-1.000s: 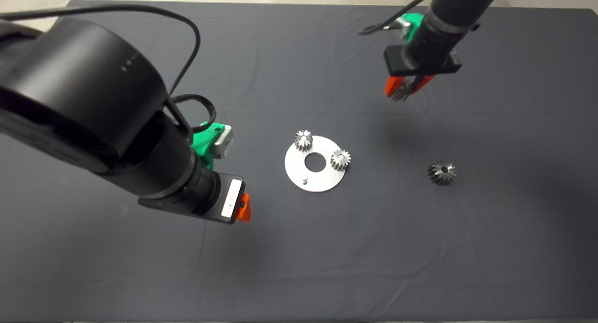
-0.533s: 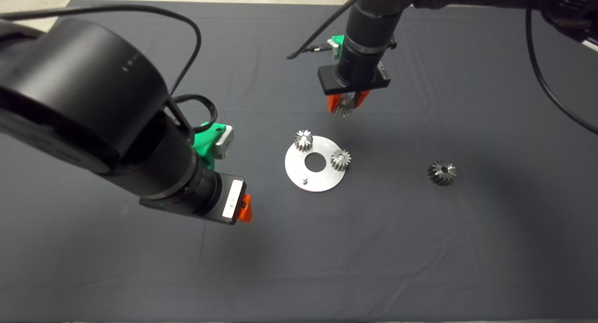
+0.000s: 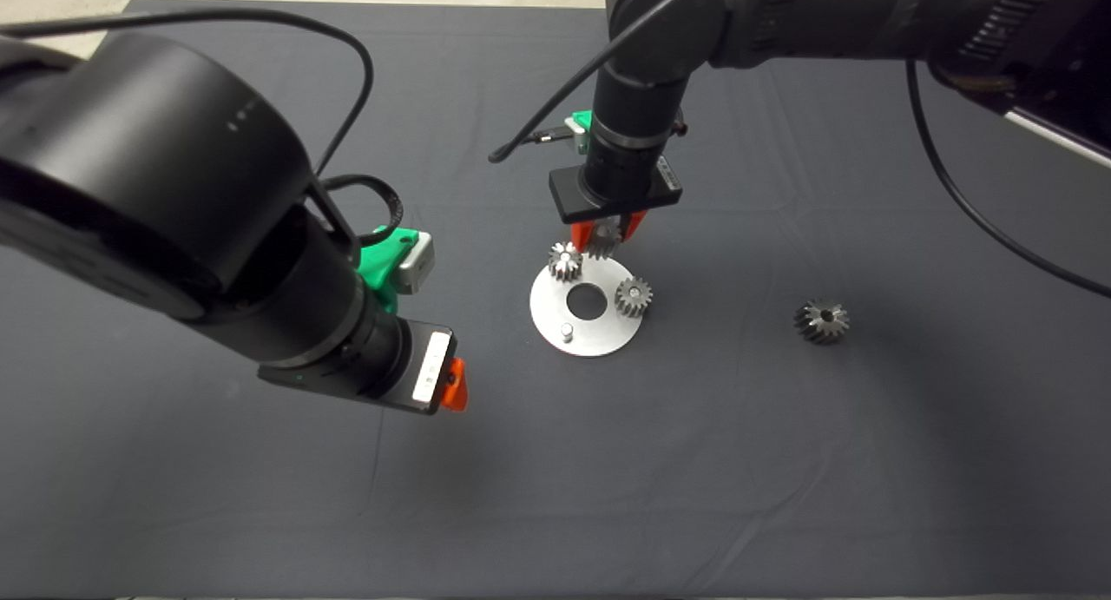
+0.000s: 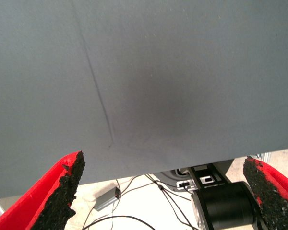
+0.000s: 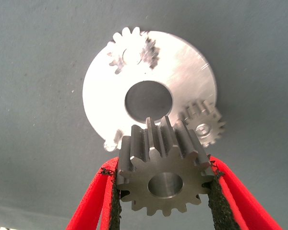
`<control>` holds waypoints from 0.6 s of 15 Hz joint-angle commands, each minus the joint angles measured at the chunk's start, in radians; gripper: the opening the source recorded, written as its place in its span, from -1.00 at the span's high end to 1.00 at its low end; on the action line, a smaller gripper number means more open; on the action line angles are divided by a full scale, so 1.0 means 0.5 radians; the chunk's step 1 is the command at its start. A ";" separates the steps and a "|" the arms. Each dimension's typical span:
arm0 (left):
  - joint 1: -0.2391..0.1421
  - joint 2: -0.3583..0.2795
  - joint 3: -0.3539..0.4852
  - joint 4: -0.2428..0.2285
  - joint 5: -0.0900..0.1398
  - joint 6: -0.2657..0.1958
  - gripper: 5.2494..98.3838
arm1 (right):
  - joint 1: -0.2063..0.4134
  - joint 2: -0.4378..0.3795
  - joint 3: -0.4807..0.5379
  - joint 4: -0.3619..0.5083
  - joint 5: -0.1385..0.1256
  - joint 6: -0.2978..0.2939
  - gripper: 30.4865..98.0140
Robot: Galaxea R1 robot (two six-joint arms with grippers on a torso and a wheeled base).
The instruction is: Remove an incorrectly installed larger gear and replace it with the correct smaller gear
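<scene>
My right gripper (image 3: 603,235) is shut on a smaller gear (image 5: 161,179), silvery with a centre hole, held just above the far edge of a round steel disc (image 3: 599,344). Two more small gears (image 3: 564,261) (image 3: 634,296) sit on pegs of the disc. A bare peg (image 3: 566,331) stands on its near side. In the right wrist view the disc (image 5: 192,62) lies beyond the held gear. The larger gear (image 3: 820,320), dark and tapered, lies on the mat to the right of the disc. My left gripper (image 3: 451,385) hangs left of the disc, open and empty (image 4: 163,162).
The dark mat (image 3: 608,496) covers the table, with a few creases. The left arm's bulky black body (image 3: 174,201) hangs over the mat's left half. Beyond the mat's edge the left wrist view shows floor cables (image 4: 134,218).
The right arm has swung from the far right toward the disc and come down, carrying the small gear. The left arm, the disc and the larger gear have stayed put.
</scene>
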State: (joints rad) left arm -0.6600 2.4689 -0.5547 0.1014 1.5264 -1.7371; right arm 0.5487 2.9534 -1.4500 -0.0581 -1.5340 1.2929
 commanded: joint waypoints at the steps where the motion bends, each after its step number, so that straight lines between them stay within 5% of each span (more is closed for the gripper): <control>1: -0.034 0.000 0.002 0.012 0.190 -0.002 -0.69 | 0.006 0.054 0.107 0.046 -0.098 0.053 0.76; 9: -0.036 0.000 0.002 0.012 0.187 -0.005 -0.69 | -0.143 0.087 0.093 0.043 -0.098 0.077 0.76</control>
State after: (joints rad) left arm -0.6600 2.4685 -0.5547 0.1015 1.5264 -1.7370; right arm 0.4812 2.9817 -1.4055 -0.0581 -1.5326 1.3181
